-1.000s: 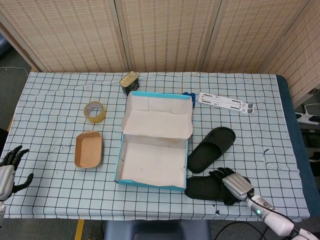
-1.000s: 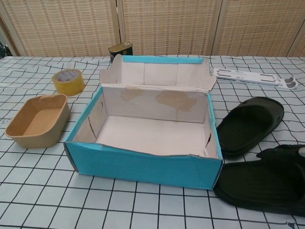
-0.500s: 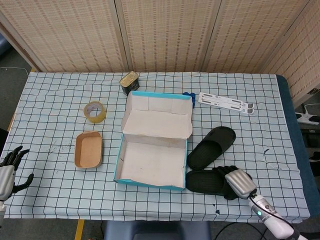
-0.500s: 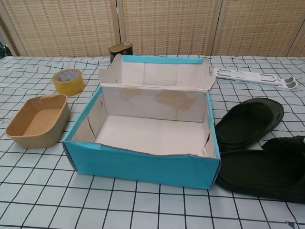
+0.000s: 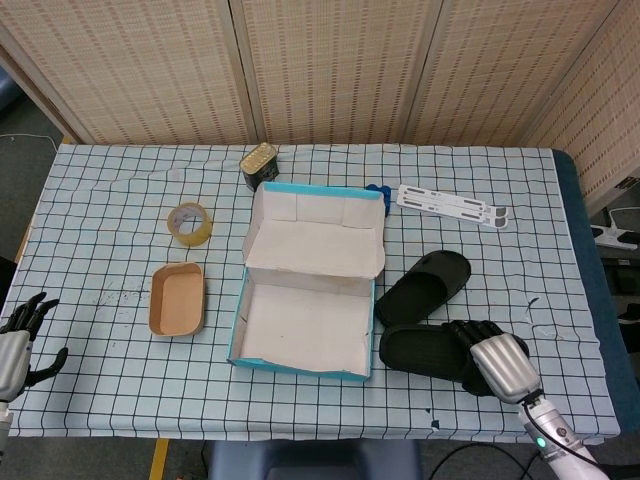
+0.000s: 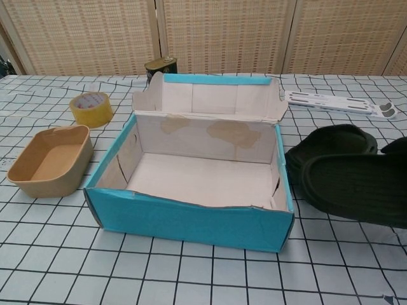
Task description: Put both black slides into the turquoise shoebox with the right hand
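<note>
Near black slide (image 5: 425,351) sat in the right hand (image 5: 497,362), its toe end hidden under dark fingers (image 5: 468,333) clamped around it; chest view cut off its right end. Whether it was clear of the desk (image 5: 110,225) could not be told. Second black slide (image 5: 424,287) lay just beyond those fingers, partly covered in chest view. Turquoise shoebox (image 5: 304,366) stood open just beside the held slide's heel. Left hand (image 5: 20,342), cropped at frame edge, well apart, fingers spread, holding nothing.

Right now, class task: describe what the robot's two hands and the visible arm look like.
The right hand has a silver-grey metallic back, black fingers and a white wrist section with a small green light. The left hand, at the frame edge, also shows a grey body and black fingers.
</note>
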`<state>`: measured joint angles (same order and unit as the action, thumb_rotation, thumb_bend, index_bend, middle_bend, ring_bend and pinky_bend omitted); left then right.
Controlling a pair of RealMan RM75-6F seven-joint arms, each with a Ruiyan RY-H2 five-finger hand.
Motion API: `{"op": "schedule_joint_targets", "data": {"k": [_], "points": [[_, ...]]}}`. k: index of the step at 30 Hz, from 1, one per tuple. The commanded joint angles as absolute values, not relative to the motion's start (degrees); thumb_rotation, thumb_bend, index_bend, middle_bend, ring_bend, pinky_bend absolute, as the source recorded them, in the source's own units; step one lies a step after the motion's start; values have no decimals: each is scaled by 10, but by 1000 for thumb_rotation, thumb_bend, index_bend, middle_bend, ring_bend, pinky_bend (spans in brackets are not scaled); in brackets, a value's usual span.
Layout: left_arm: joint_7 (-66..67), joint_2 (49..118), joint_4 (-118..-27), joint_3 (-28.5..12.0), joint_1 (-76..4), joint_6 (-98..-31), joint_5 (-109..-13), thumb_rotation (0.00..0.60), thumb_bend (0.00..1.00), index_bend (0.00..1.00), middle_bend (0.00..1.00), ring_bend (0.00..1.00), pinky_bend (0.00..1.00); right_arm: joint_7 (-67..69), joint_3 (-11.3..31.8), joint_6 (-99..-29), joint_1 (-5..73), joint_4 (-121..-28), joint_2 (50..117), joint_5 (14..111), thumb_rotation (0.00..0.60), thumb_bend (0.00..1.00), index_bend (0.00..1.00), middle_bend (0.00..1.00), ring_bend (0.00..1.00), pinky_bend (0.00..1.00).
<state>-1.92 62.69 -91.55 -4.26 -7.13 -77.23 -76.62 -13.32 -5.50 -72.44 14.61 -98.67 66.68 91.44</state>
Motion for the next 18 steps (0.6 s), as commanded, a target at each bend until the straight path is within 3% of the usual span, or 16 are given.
{"op": "schedule_joint_targets", "data": {"k": [1,9,18], "points": [[-19,627,-915,-43,-72,-772,-766,600,361,134,38,80,300,-144,-43,-728,151,-1040,635,919,600,37,518,458,305,353],[-19,626,-916,-42,-72,-770,-765,600,361,135,39,82,301,-163,-5,-669,205,-1092,647,916,600,37,518,458,305,357],[-23,623,-916,-40,-73,-764,-764,600,362,134,40,84,301,-275,58,-579,282,-1138,710,797,600,36,518,458,305,357]]}}
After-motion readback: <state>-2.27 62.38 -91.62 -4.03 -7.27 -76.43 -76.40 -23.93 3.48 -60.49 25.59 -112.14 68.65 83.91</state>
